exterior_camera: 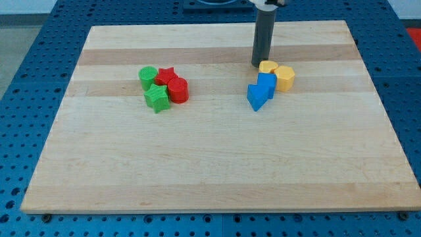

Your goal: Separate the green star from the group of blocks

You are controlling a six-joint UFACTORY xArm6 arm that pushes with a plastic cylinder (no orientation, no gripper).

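The green star (156,98) lies on the wooden board (210,158) at the left of centre, at the bottom of a tight cluster. It touches a green cylinder (148,77) above it, a red star (167,76) and a red cylinder (178,90) to its right. My tip (257,64) stands far to the right of this cluster, just above and left of a yellow block (267,67). It touches none of the green or red blocks.
A second group sits at the right of centre: the yellow block, a yellow hexagon (285,77), and two blue blocks (266,83) (256,97) below them. The board lies on a blue perforated table (26,79).
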